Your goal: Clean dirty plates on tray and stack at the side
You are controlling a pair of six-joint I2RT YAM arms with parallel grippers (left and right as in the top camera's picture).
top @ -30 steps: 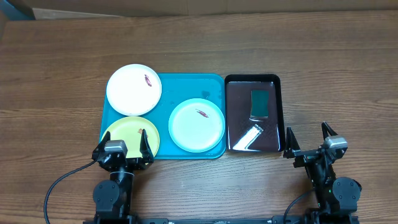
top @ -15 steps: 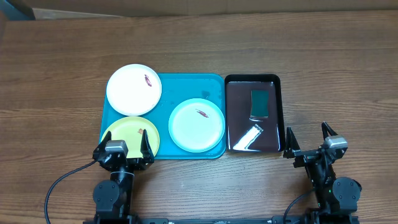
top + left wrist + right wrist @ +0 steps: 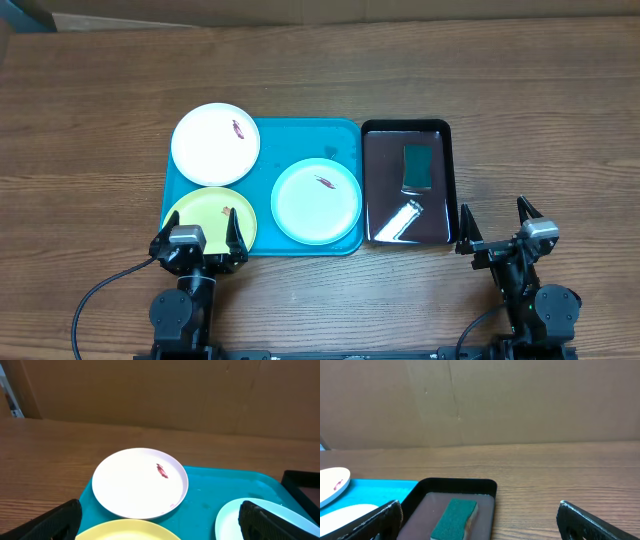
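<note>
Three plates lie on the turquoise tray [image 3: 300,135]. The white plate [image 3: 215,143] at its back left overhangs the rim and carries a red-brown smear. A pale yellow plate [image 3: 210,217] sits at the front left, also smeared. On the right half rests the pale mint plate [image 3: 316,201], with a red streak. My left gripper [image 3: 197,241] hovers open over the yellow plate, nothing between its fingers [image 3: 57,521]. My right gripper [image 3: 497,228] stands open over bare wood, right of the black tray. The left wrist view shows the white plate [image 3: 140,482] ahead.
A glossy black tray [image 3: 405,181] lies right of the turquoise one, holding a green sponge [image 3: 417,167] and a bright white glare patch. The sponge [image 3: 453,519] also shows in the right wrist view. Brown cardboard stands along the table's far edge.
</note>
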